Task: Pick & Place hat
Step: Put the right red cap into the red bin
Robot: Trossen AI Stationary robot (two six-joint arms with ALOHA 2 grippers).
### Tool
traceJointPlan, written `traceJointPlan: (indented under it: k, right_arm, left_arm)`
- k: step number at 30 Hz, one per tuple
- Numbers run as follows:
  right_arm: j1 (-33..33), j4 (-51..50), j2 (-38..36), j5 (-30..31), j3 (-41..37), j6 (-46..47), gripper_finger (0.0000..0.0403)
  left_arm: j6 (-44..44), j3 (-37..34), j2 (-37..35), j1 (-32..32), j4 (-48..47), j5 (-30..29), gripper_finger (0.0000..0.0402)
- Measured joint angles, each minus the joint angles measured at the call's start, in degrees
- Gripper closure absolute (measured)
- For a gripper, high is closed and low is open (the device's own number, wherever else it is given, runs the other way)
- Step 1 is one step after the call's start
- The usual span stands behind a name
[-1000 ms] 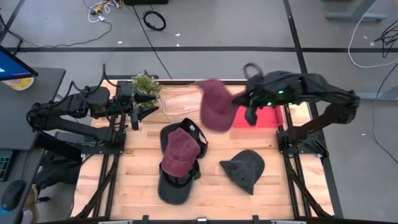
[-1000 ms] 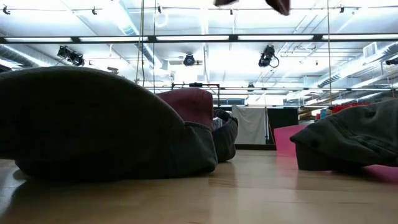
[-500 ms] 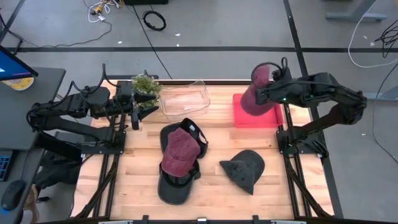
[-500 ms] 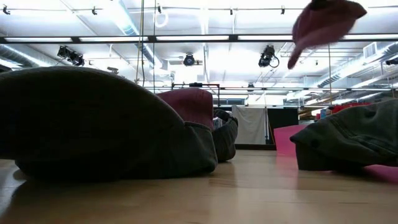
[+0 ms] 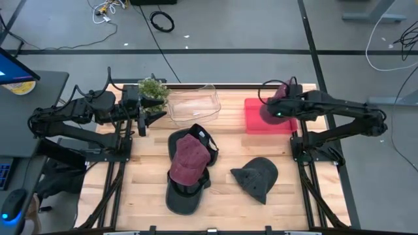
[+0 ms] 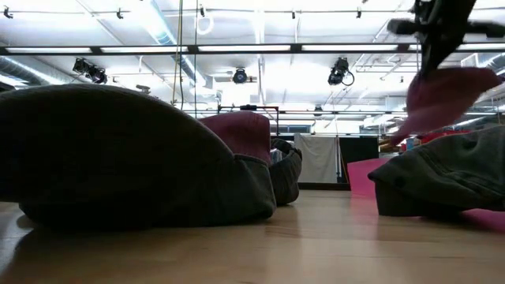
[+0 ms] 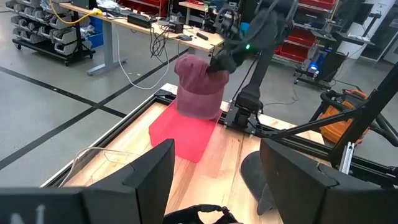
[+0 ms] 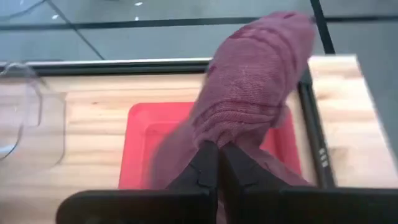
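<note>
Placing step: the right gripper (image 8: 217,163), fingers pinched on the floppy maroon fabric hat (image 8: 249,93), dangles it above the flat red tray (image 5: 251,121); next, I'd judge, lower and release; left gripper (image 5: 141,122) waits near the table's left edge, fingers apart.

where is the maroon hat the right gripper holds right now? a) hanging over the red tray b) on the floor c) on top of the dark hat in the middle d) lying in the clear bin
a: the right gripper is shut on the maroon hat, which hangs above the red tray at the table's far right, as the left wrist view also shows.
</note>
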Motion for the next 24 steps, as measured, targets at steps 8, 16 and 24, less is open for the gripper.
traceJointPlan:
  k: [8,16,24]
  right_arm:
    - [-1.8,14.5,-1.1,4.4,-12.8,7.5,0.0403]
    - [-2.6,19.5,-1.1,3.7,-22.0,14.0,0.0403]
    - [-2.7,19.7,-1.1,2.4,-27.1,17.6,0.0403]
  left_arm:
    - [0.0,0.0,0.0,0.0,0.0,0.2,0.0161]
    - [-0.5,0.0,0.0,0.0,0.0,0.6,0.0161]
    - [-1.6,0.0,0.0,0.0,-0.1,0.6,0.0161]
